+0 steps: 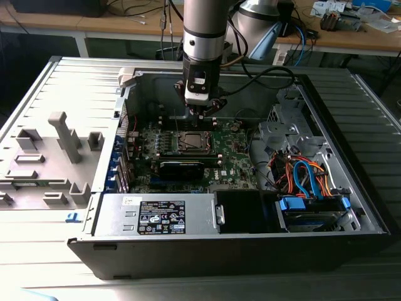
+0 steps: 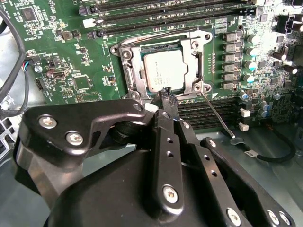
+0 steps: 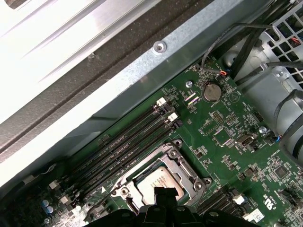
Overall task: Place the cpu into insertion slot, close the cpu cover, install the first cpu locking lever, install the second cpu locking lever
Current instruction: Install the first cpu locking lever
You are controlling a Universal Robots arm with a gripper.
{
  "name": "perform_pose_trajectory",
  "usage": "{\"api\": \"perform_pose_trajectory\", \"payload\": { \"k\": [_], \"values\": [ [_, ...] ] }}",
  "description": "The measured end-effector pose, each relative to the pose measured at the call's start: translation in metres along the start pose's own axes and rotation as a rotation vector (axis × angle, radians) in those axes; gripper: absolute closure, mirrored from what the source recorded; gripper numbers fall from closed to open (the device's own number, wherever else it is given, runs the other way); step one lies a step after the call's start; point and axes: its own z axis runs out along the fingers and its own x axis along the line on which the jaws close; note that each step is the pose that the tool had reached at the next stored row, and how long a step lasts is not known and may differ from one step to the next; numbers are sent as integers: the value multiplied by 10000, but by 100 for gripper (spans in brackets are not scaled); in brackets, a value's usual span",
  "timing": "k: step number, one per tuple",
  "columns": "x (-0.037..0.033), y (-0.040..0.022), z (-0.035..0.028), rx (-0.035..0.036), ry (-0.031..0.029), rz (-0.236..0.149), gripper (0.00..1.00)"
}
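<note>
The cpu [image 2: 163,71] lies flat in the insertion slot [image 2: 124,53] on the green board, its silvery top showing. The cpu cover [image 2: 193,61] lies down over it as a metal frame around the chip. One thin locking lever [image 2: 218,116] sticks out slantwise from a socket corner, its hooked end free. A second lever [image 2: 156,34] runs along the side by the memory slots. My gripper [image 2: 166,94] hangs just above the socket's edge, shut, nothing seen between its fingers. In the exterior view, gripper [image 1: 202,113] stands over the socket [image 1: 190,143]; the first wrist view shows the gripper [image 3: 161,194] by the cpu [image 3: 158,178].
Long black memory slots [image 2: 165,14] flank the socket. A grey power supply box [image 1: 156,216] sits at the case front. Blue and orange cables [image 1: 307,179] crowd the drive bay on the exterior view's right. A grey fixture [image 1: 62,138] stands outside the case on the exterior view's left.
</note>
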Motion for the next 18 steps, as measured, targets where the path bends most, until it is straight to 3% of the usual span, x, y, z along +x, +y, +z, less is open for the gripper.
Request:
{"api": "perform_pose_trajectory", "payload": {
  "k": [18],
  "values": [
    [0,0,0,-1,0,-90,89]
  ]
}}
